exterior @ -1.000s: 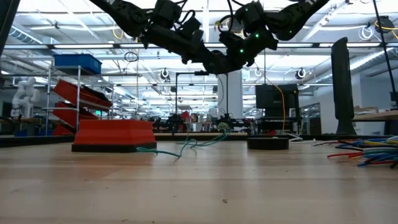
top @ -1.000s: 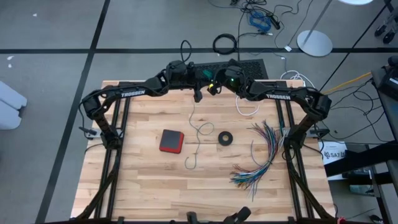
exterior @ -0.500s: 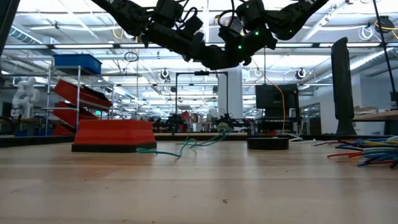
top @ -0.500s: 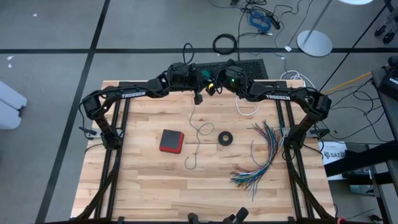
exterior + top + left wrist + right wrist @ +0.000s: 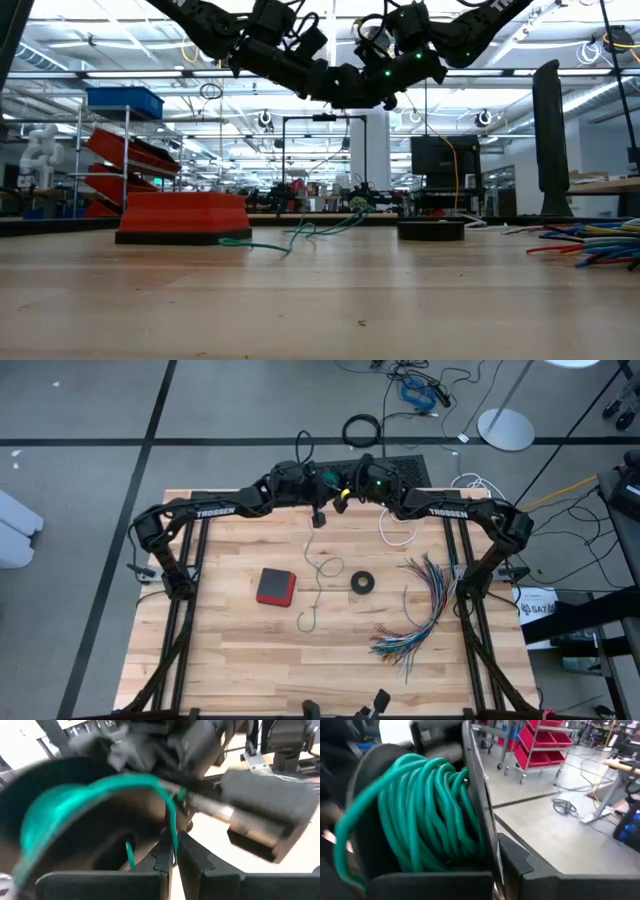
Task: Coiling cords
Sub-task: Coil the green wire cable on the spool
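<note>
Change: over the last second I see the right gripper (image 5: 345,493) shift in toward the left gripper (image 5: 320,512); the table's contents lie as before.
Near: multicoloured wires (image 5: 420,610), black tape ring (image 5: 362,582) and red block (image 5: 275,586) sit untouched.
Middle: the teal cord (image 5: 318,575) trails loose on the wood, running up to my left gripper, pinched on the strand.
Far: my right gripper, closed, carries teal turns wound around a black spool.
White cord (image 5: 395,532): by the far edge.
Handling: light, limp, springy; I'd grip near the coil.
Hidden: the actual pinch point is blurred.
</note>
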{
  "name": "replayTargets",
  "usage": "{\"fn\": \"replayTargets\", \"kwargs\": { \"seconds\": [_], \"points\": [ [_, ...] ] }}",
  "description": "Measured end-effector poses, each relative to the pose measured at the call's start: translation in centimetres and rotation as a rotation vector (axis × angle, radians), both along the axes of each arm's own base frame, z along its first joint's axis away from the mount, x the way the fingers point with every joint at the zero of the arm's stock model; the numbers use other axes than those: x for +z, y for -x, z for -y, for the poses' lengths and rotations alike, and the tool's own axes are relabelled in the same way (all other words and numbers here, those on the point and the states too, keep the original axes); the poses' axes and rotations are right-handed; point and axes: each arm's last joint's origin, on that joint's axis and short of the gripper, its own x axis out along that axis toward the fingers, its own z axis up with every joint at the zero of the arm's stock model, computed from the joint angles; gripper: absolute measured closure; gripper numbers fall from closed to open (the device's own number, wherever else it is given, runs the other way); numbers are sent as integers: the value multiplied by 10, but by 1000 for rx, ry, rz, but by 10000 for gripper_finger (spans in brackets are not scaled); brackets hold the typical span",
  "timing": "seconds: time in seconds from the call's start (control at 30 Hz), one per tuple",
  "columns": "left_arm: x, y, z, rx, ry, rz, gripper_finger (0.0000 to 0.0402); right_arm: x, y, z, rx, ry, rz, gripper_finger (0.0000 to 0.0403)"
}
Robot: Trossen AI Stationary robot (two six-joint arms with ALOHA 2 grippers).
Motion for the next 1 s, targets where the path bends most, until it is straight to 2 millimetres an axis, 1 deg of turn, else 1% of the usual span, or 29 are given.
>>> {"fn": "replayTargets", "kwargs": {
  "seconds": [0.2, 0.47, 0.63, 0.77, 1.0],
  "points": [
    [-10, -3, -2, 50, 18, -36, 375, 5, -1, -1, 28, -4, 60, 403],
    [-5, -8, 0, 92, 9, 39, 375, 11, -1, 1, 33, -31, 149, 403],
    [-3, -10, 2, 132, -12, 50, 375, 15, -1, 1, 40, -36, 201, 403],
    [-4, -9, 1, 182, -24, 38, 375, 16, -1, 1, 55, -50, 223, 403],
    [-3, -5, 0, 273, -118, -29, 375, 18, -2, 0, 90, -75, 253, 403]
  ]
}}
